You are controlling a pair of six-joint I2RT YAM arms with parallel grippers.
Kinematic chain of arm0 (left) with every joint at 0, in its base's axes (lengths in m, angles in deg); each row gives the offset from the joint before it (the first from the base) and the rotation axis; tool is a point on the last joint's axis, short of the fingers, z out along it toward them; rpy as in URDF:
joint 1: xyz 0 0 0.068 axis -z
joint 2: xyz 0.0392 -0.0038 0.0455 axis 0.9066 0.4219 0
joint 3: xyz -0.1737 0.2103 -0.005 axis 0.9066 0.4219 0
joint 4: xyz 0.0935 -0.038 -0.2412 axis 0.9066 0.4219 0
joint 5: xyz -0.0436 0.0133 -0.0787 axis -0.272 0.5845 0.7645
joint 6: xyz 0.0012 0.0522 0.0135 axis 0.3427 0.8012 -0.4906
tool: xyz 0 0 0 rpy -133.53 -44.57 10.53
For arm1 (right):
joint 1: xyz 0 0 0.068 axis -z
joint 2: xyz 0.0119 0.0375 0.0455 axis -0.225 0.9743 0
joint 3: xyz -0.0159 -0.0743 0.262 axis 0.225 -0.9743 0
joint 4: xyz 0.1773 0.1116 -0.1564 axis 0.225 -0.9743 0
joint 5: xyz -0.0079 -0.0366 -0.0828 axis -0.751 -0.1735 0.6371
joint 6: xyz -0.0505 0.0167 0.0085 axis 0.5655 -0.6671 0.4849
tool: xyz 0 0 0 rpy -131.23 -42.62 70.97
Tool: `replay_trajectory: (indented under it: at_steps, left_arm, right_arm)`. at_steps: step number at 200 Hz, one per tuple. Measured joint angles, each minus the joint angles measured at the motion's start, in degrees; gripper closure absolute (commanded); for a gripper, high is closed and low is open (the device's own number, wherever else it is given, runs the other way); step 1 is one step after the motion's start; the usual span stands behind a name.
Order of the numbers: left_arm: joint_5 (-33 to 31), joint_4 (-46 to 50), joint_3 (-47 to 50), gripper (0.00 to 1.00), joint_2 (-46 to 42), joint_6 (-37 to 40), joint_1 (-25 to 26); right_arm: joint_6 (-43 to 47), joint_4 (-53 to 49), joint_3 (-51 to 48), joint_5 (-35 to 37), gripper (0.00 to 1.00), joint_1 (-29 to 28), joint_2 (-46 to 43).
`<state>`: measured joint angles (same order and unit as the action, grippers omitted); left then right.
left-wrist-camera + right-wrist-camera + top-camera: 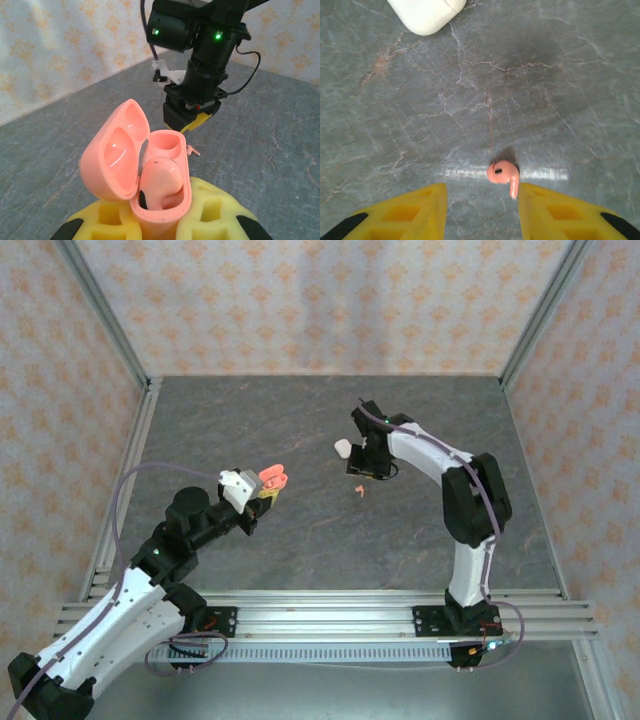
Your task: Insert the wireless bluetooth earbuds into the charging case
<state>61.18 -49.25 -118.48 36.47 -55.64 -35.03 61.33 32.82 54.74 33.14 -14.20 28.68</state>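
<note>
Right claw (481, 212): spread, over loose coral earbud (503, 174), bottom centre of frame.
Left claw (160, 222): pinching open coral case (165, 145).
Done: seated coral earbud (159, 177), one socket filled.
Remaining: loose bud; white case (427, 12), upper left.

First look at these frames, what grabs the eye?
The open coral case, gripped in the left claw, holds one coral bud, and its other socket is empty. A loose coral earbud lies on the grey table at the tips of the open right claw, with a white case beyond.

White arm links (110, 625), black joints (470, 502), yellow tool fingers (410, 212), lavender cables (150, 468), green lights (156, 32)
</note>
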Motion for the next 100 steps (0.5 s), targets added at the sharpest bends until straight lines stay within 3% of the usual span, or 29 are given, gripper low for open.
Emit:
replay_trajectory:
  at_steps: [100]
  left_arm:
    - [-0.2, 0.0, 0.3, 1.00, 1.8, -0.4, 0.0]
  right_arm:
    - [6.6, -4.2, 5.5, 1.6, 0.63, 0.0, 9.6]
